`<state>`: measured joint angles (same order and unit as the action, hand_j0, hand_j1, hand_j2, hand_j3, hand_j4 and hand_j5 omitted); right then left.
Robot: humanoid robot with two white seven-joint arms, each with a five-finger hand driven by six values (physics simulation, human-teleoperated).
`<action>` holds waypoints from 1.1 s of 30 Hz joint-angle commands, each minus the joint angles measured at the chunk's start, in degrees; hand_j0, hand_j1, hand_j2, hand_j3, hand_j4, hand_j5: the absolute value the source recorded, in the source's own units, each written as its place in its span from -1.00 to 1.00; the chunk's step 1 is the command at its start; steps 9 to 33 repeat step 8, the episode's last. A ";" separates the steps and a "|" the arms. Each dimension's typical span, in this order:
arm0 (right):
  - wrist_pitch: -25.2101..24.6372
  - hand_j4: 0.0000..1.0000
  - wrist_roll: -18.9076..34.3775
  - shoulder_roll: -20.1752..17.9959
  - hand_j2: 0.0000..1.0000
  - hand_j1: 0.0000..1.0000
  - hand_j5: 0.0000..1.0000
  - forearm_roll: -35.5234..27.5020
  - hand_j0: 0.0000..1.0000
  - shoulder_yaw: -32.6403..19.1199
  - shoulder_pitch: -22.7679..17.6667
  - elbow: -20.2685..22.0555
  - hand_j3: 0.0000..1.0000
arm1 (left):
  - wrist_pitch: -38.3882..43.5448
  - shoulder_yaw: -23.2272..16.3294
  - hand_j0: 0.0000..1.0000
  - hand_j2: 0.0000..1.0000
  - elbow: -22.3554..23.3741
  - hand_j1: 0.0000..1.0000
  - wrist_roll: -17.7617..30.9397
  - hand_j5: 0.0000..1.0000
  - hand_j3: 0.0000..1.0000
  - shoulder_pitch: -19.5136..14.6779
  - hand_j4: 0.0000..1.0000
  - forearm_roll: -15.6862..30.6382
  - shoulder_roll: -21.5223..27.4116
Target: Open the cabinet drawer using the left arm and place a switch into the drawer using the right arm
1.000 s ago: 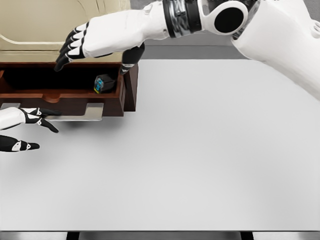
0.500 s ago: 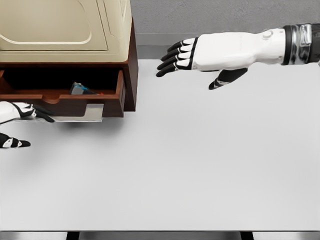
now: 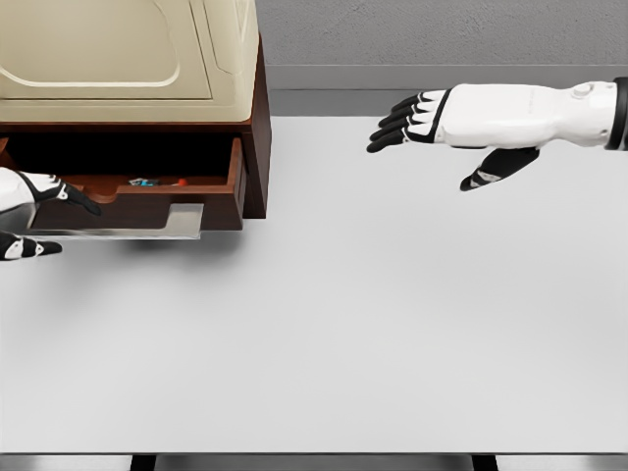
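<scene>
- The switch lies flat inside the open drawer, low behind its front wall.
- The right hand hangs over the white surface, well apart from the cabinet, fingers stretched and holding nothing.
- The left hand sits by the drawer handle, fingers loose, gripping nothing.
- Judgement: placement looks done; best to retreat both arms wide of the drawer.

One cream-fronted cabinet with dark brown wooden sides stands on one white flat table. Under the cabinet's cream front, one brown wooden drawer sits pulled out. Inside that drawer lies one small blue-and-red switch. Two white-and-black five-finger hands show.
</scene>
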<state>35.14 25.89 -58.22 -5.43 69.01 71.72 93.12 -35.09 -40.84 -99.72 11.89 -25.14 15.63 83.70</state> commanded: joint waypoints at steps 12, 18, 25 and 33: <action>-0.14 1.00 0.13 1.79 1.00 1.00 1.00 -0.46 1.00 -0.01 -1.49 -3.21 1.00 | 0.09 7.44 0.63 0.63 -1.27 0.63 1.21 0.63 0.63 0.18 0.63 -0.16 -2.49; -0.14 1.00 0.13 1.79 1.00 1.00 1.00 -0.46 1.00 -0.01 -1.49 -3.21 1.00 | 0.09 7.44 0.63 0.63 -1.27 0.63 1.21 0.63 0.63 0.18 0.63 -0.16 -2.49; -0.14 1.00 0.13 1.79 1.00 1.00 1.00 -0.46 1.00 -0.01 -1.49 -3.21 1.00 | 0.09 7.44 0.63 0.63 -1.27 0.63 1.21 0.63 0.63 0.18 0.63 -0.16 -2.49; -0.14 1.00 0.13 1.79 1.00 1.00 1.00 -0.46 1.00 -0.01 -1.49 -3.21 1.00 | 0.09 7.44 0.63 0.63 -1.27 0.63 1.21 0.63 0.63 0.18 0.63 -0.16 -2.49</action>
